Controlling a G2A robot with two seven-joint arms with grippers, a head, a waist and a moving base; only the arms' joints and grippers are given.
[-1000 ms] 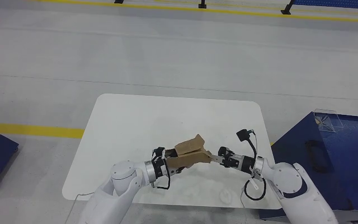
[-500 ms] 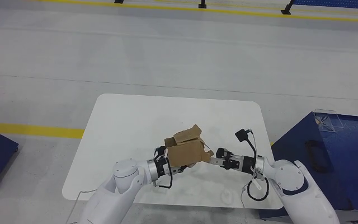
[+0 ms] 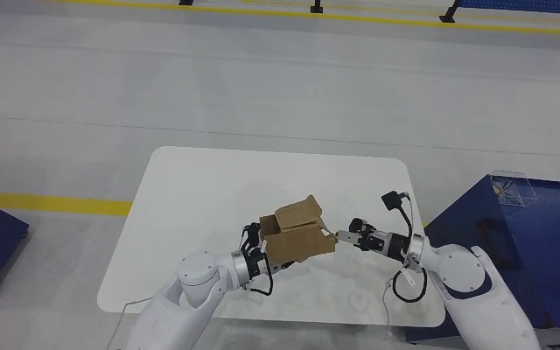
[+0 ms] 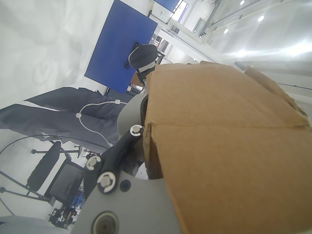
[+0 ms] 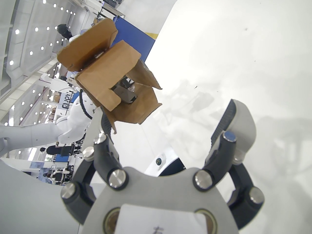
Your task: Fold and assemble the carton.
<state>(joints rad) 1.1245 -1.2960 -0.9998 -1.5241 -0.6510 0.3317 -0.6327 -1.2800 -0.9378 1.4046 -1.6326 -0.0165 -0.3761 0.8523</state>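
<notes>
A brown cardboard carton [image 3: 296, 233] is held above the white table [image 3: 210, 192], opened into a box shape with its flaps sticking out. My left gripper [image 3: 263, 251] is shut on the carton's left wall; its dark finger [image 4: 121, 144] lies against the cardboard [image 4: 219, 135], and the other finger [image 5: 126, 96] shows inside the box. My right gripper [image 3: 339, 236] stands open just right of the carton. In the right wrist view the carton [image 5: 107, 74] hangs ahead of the right gripper [image 5: 168, 122], whose one finger [image 5: 104, 122] sits close beside the lowest flap, with nothing between the two.
A blue cabinet [image 3: 499, 232] with a clear holder [image 3: 512, 187] stands beside the table's right edge. The table's front edge runs just under both arms. Bare tabletop lies behind and to the left of the carton.
The carton has gone from nearly flat to an opened box and risen slightly. My right gripper has drawn back to the right.
</notes>
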